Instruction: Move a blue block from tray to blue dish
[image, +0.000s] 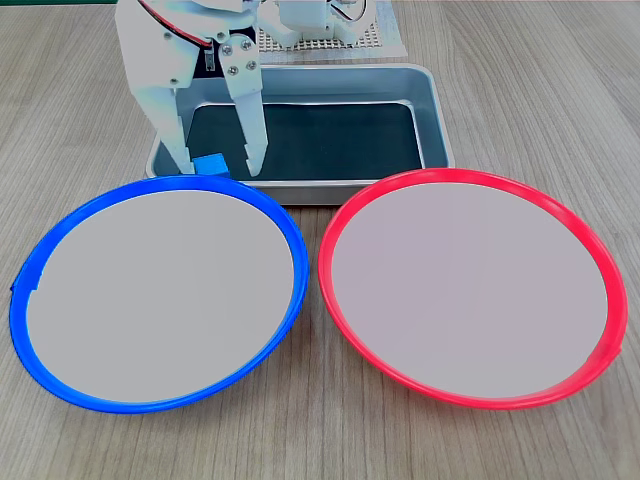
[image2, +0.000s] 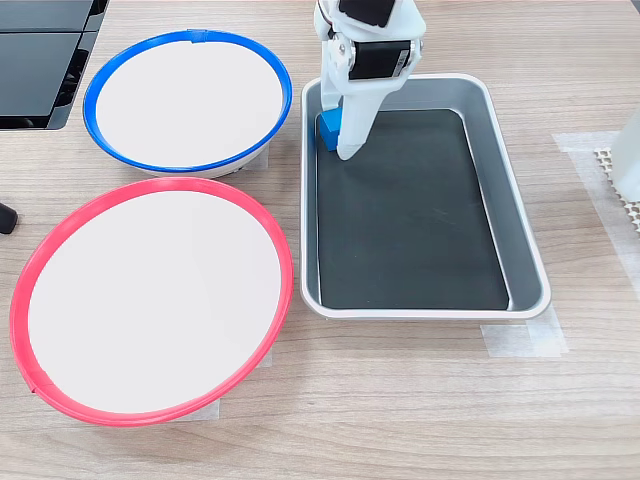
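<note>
Claw (image: 220, 160) down inside the tray (image: 436, 110) now, at its left near corner in the first exterior view, fingers spread with the blue block (image: 210, 164) sitting between them. One white finger (image: 250, 135) stands just right of the block, the other just left of it; whether either one touches the block, I cannot tell. In the second exterior view the claw (image2: 340, 135) reaches down from the top edge, and the block (image2: 329, 128) peeks out on its left side, hard against the tray's far left corner, close to the wall (image2: 308, 200).

Block is on the tray's dark bottom, not on any plate. The blue dish (image: 60, 230) lies on the table (image: 560, 80) just in front of that corner in the first exterior view, its rim close to the tray's near wall. It shows a bare pale centre. The red-rimmed plate (image: 600, 260) sits beside it on the right, the two rims nearly meeting. In the second exterior view the blue dish (image2: 100, 80) is far left and the red plate (image2: 30, 270) near left, both left of the tray (image2: 520, 240).
</note>
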